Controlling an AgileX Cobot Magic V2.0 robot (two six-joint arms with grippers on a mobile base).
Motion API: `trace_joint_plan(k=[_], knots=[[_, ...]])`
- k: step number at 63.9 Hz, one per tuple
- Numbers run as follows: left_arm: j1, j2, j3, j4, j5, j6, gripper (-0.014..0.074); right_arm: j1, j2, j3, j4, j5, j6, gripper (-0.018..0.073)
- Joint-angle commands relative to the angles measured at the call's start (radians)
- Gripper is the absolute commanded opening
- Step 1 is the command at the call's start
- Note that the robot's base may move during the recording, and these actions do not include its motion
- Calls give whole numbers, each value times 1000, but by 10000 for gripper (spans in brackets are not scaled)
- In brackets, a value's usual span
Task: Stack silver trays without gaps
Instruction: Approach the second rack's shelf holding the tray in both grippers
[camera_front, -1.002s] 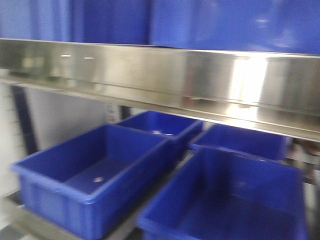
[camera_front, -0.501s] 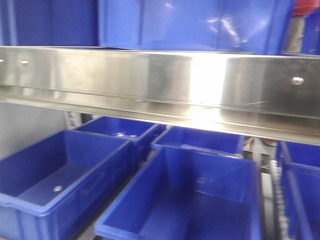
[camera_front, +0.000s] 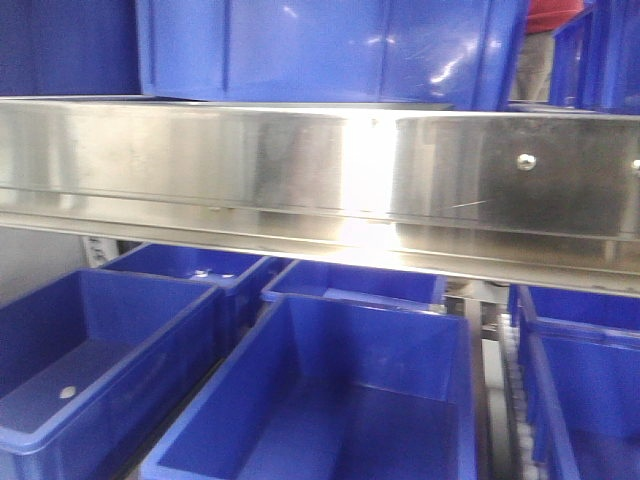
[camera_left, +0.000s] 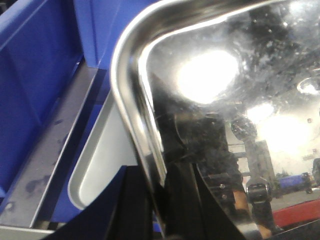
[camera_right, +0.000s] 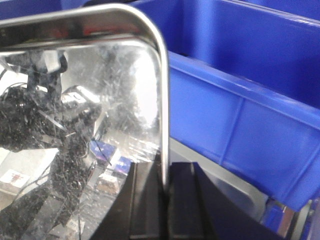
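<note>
In the left wrist view a shiny silver tray (camera_left: 230, 100) fills the right side, its rounded corner at the top. My left gripper (camera_left: 159, 195) is shut on its rim, one black finger (camera_left: 131, 210) on each side. Beneath it lies a second silver tray (camera_left: 102, 160), matt grey, only partly showing. The right wrist view shows the held tray (camera_right: 90, 100) from its other side, with my right gripper (camera_right: 165, 192) shut on the thin rim. A grey tray surface (camera_right: 235, 192) lies below at the right. Neither trays nor grippers appear in the front view.
A broad brushed-steel shelf band (camera_front: 300, 170) with screws crosses the front view. Blue bins (camera_front: 330, 400) stand in rows below it and more (camera_front: 330, 45) above. Blue bin walls stand close to the held tray at the left (camera_left: 35, 85) and at the right (camera_right: 250, 115).
In the front view the shelf band and the blue bins have slid leftward across the picture, and more bins have come into view at the right edge.
</note>
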Motion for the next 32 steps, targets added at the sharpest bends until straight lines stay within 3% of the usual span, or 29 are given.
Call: trace_joint_plan(k=[1,32], knots=[[-10,-1,-3,-17,-31,31,-16,10,-12,-8,11,-127,-7,-70],[-10,-1,-3,-17,-31,31,-16,10,-12,-8,11,-127,-7,-70]])
